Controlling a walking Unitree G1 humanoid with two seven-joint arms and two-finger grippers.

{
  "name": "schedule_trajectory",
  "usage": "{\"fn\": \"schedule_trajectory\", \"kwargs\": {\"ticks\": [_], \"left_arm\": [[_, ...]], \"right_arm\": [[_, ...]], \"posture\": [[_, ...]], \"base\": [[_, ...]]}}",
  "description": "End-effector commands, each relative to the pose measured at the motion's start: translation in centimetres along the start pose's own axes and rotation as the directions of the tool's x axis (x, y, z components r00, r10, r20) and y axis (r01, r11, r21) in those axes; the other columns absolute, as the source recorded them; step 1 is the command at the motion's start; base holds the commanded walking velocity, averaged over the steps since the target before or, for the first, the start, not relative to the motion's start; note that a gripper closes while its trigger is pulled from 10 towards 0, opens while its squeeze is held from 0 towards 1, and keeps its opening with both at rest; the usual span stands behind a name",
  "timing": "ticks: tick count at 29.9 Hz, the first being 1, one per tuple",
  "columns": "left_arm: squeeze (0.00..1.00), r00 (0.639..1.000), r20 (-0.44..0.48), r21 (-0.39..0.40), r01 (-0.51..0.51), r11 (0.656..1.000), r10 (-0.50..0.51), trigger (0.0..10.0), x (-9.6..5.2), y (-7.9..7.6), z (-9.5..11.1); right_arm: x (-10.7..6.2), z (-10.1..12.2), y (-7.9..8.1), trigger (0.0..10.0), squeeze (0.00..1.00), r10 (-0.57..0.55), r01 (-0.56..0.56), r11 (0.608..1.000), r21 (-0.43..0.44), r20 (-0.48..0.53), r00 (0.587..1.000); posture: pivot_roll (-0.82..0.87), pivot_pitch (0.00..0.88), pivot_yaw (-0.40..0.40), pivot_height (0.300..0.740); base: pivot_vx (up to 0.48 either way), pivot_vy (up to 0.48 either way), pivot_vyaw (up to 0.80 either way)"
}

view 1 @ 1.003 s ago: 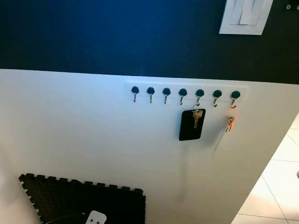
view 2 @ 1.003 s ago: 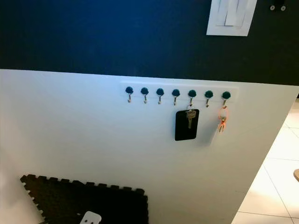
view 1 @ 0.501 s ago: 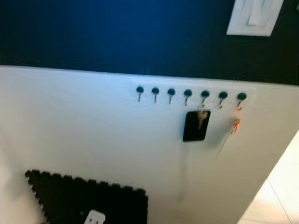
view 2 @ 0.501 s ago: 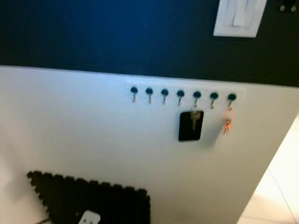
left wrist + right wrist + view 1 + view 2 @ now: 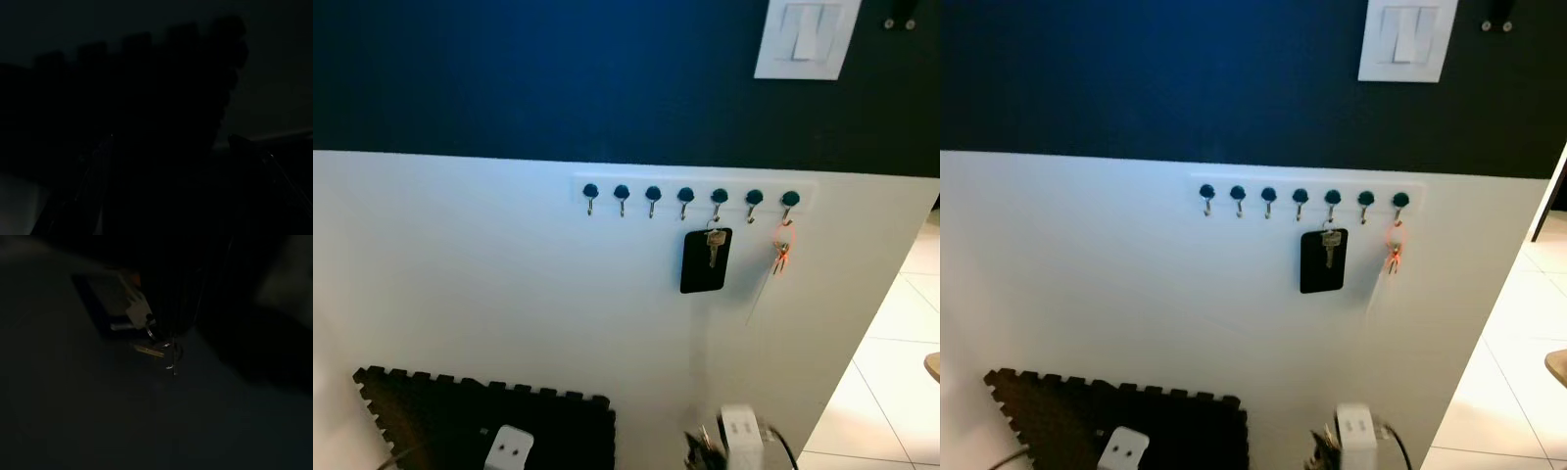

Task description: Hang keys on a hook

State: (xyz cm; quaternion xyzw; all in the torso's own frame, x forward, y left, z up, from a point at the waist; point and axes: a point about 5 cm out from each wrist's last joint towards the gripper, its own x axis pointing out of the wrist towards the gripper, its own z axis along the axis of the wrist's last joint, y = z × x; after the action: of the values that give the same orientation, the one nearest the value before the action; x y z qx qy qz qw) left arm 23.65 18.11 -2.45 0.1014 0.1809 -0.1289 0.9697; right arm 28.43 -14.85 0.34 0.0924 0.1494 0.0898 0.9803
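A white rail on the wall carries a row of several dark-knobbed hooks (image 5: 685, 199). A black fob with a brass key (image 5: 706, 260) hangs from the fifth hook. An orange key ring (image 5: 781, 253) hangs from the last one on the right. The leftmost hooks (image 5: 590, 196) are bare. Far below the rail, at the bottom edge, my right gripper (image 5: 710, 452) rises with a blurred bunch of keys (image 5: 1320, 452). The dark right wrist view shows that key ring with a pale tag (image 5: 159, 348). My left arm (image 5: 509, 450) hangs low at the bottom left.
A black foam mat with a toothed edge (image 5: 460, 406) leans against the white lower wall. A white light switch (image 5: 803, 39) sits on the dark blue upper wall. The wall ends at a corner on the right, with pale floor tiles (image 5: 891, 392) beyond.
The right arm has come up into view at the bottom, carrying the keys. The camera has shifted a little, so the rail sits further left.
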Motion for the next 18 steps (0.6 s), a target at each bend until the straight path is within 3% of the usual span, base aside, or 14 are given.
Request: {"fn": "schedule_trajectory", "kwargs": {"ticks": [1, 3, 7, 9, 10, 16, 18], "left_arm": [[0.0, 1.0, 0.015, 0.044, 0.016, 0.999, -0.017, 10.0, -0.4, 0.5, 0.0], [0.0, 0.997, 0.066, 0.047, 0.033, 0.998, -0.036, 10.0, -0.4, 0.7, 0.7], [0.0, 0.987, 0.107, 0.064, 0.113, 0.992, -0.12, 10.0, -0.3, 0.4, 1.5], [0.0, 0.984, 0.115, 0.071, 0.129, 0.989, -0.137, 10.0, -0.4, 0.4, 1.6], [0.0, 0.975, 0.129, 0.1, 0.168, 0.981, -0.18, 10.0, -0.4, 0.3, 1.9], [0.0, 0.958, 0.118, 0.183, 0.237, 0.954, -0.261, 10.0, -0.7, -0.1, 2.0], [0.0, 0.936, 0.113, 0.243, 0.301, 0.922, -0.335, 10.0, -0.9, -0.4, 2.2]], "right_arm": [[0.1, 0.9, 0.3, 10.0, 0.0, 0.056, -0.061, 0.996, 0.07, 0.075, 0.996], [0.6, 3.0, 1.5, 10.0, 0.0, 0.183, -0.205, 0.973, 0.108, 0.183, 0.966], [1.0, 5.7, 2.9, 10.0, 0.0, 0.319, -0.324, 0.946, -0.02, 0.247, 0.915], [1.0, 6.2, 3.2, 10.0, 0.0, 0.337, -0.338, 0.94, -0.042, 0.256, 0.906], [1.1, 7.3, 3.7, 10.0, 0.0, 0.381, -0.365, 0.925, -0.107, 0.264, 0.886], [1.1, 7.6, 4.2, 10.0, 0.0, 0.419, -0.378, 0.901, -0.211, 0.2, 0.886], [1.2, 7.6, 4.7, 10.0, 0.0, 0.411, -0.35, 0.855, -0.384, 0.088, 0.908]], "posture": [[0.05, 0.012, -0.006, 0.74], [0.06, 0.011, -0.011, 0.74], [0.05, 0.007, -0.016, 0.74], [0.05, 0.007, -0.016, 0.74], [0.05, 0.006, -0.015, 0.74], [0.05, 0.004, -0.014, 0.74], [0.05, 0.007, -0.013, 0.74]], "base": [[0.0, 0.0, 0.0], [0.0, 0.0, 0.0], [0.0, 0.0, 0.0], [0.0, 0.0, 0.0], [0.0, 0.0, 0.0], [0.0, 0.0, 0.0], [0.0, 0.0, 0.0]]}}
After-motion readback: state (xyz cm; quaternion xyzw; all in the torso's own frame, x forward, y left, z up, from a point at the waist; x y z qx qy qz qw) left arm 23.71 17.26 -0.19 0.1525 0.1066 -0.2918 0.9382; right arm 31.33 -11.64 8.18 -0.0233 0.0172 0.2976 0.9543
